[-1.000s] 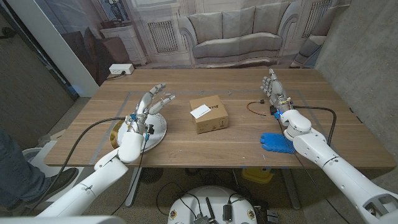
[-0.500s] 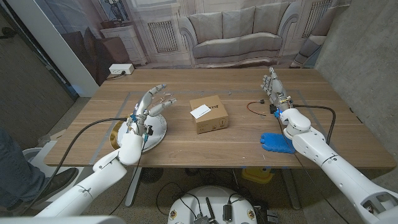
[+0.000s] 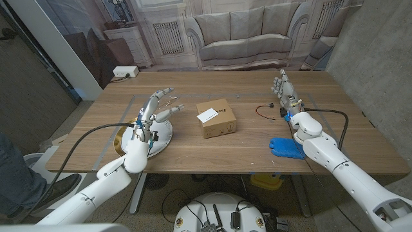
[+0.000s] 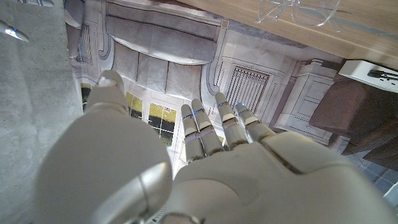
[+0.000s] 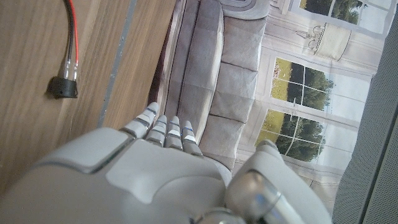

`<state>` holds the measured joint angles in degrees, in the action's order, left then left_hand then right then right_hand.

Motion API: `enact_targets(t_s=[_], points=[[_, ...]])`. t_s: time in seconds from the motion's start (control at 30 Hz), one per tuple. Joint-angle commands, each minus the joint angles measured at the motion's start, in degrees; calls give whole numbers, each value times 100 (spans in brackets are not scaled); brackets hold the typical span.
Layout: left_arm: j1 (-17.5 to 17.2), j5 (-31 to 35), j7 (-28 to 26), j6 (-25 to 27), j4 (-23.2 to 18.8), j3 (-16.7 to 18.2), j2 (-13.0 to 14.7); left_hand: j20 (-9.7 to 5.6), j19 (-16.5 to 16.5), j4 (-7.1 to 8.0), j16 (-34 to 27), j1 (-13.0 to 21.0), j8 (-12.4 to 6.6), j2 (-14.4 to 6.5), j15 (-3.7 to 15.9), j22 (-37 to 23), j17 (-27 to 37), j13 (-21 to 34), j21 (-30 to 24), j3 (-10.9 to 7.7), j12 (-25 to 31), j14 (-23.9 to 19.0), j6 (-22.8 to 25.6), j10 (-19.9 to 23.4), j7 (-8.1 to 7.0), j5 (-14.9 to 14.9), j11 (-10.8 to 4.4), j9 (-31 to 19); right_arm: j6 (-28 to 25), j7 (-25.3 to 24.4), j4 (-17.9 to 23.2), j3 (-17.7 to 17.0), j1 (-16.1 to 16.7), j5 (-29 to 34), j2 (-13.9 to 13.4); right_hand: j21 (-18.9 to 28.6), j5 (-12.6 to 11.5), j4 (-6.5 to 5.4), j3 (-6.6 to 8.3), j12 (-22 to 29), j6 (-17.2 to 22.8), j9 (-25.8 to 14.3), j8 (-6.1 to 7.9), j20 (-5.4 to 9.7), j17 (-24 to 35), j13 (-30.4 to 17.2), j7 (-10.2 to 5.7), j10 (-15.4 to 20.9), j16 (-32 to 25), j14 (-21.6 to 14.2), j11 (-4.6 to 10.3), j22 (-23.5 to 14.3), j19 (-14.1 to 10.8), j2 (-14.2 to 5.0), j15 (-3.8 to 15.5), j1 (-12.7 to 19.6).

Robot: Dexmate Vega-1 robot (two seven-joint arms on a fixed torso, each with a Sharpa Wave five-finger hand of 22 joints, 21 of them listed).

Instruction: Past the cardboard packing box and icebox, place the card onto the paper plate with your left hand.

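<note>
Here the left hand [image 3: 156, 110] is raised above the paper plate [image 3: 164, 136], its fingers spread and stretched out toward the cardboard packing box [image 3: 215, 118], with nothing between them. The card [image 3: 208, 116], a white rectangle, lies on top of that box, a little beyond the left hand's fingertips and apart from them. The plate, with its gold rim, sits under the hand's wrist, to the left of the box. In the left wrist view the back of the hand [image 4: 186, 168] shows its fingers straight and side by side, holding nothing.

The right hand [image 3: 284, 90] stands upright on the far side of the table [image 3: 257, 151], fingers extended and bare. Just inward of it lies a short red and black wire [image 3: 264, 110] with a small black plug. Behind its wrist, toward the table's near edge, rests a blue object [image 3: 286, 147].
</note>
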<state>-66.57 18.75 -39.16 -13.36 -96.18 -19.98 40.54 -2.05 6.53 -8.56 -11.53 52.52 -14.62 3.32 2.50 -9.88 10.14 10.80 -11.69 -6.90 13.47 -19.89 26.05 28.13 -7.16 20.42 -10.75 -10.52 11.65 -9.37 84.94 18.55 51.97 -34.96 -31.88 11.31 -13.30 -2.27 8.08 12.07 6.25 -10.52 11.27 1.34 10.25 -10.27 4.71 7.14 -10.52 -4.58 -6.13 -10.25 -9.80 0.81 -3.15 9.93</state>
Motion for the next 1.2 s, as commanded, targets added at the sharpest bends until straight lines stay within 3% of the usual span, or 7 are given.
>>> enact_targets(t_s=[0.03,0.3,0.77,0.83,0.9,1.1,1.2], points=[[-104,340,-41,451,-221,-67,174,-396,60,-18,-4,90,0,-20,675,-19,9,14,4,-40,-38,-34,32,18,-23,22,-58,-29,40,-84,74,-62,55,-14,14,47,16,20,23,22,50,-20,7,-11,12,-32,-21,53,-32,-31,-23,-26,-54,-24,5,17],[-177,648,-146,880,-440,-93,313,-395,64,-17,13,157,19,-38,690,-19,10,16,9,-54,-67,-24,29,14,-57,21,-92,-31,95,-54,40,-63,52,-11,29,49,20,24,20,20,65,-20,11,-5,12,-32,-24,54,-34,-45,-23,-26,-65,-30,9,22],[-508,1104,-335,1610,-881,-85,554,-423,75,-3,31,258,9,-49,727,-20,11,16,17,-62,-98,-26,149,92,-245,5,-147,-32,148,-90,122,-129,78,-21,18,49,26,28,14,18,82,-20,14,-7,13,-32,-31,55,-36,-64,-23,-26,-76,-36,2,25],[-530,1164,-372,1698,-914,-96,569,-409,75,7,45,281,23,-49,607,-20,13,15,21,-59,-120,0,146,87,-268,-2,-152,-32,136,-93,119,-133,66,-36,27,50,27,28,13,17,84,-20,14,-5,13,-32,-28,55,-36,-64,-23,-26,-80,-37,3,25],[-532,1231,-403,1773,-934,-120,583,-293,63,20,70,311,36,-58,479,-21,17,17,28,-59,-140,68,158,94,-321,-9,-158,-33,143,-104,110,-128,52,-16,32,49,31,31,8,46,86,-20,12,-4,13,-33,-29,133,-33,-64,-27,-27,-82,-39,5,26],[-504,1409,-441,1957,-974,-208,635,-286,-3,39,117,365,67,-78,596,-24,26,18,52,-60,-176,251,153,87,-404,-21,-158,-32,153,-105,106,-130,37,-10,39,50,33,32,5,45,99,-21,16,-2,14,-34,-26,134,-35,-75,-27,-27,-89,-42,11,27],[-471,1508,-470,2033,-979,-261,655,-242,-45,55,107,385,50,-84,523,-26,30,18,63,-53,-184,286,244,116,-506,-32,-165,-31,135,-117,126,-136,51,-21,35,51,34,33,4,44,101,-21,16,-4,14,-34,-29,134,-36,-79,-27,-27,-95,-43,11,27]])
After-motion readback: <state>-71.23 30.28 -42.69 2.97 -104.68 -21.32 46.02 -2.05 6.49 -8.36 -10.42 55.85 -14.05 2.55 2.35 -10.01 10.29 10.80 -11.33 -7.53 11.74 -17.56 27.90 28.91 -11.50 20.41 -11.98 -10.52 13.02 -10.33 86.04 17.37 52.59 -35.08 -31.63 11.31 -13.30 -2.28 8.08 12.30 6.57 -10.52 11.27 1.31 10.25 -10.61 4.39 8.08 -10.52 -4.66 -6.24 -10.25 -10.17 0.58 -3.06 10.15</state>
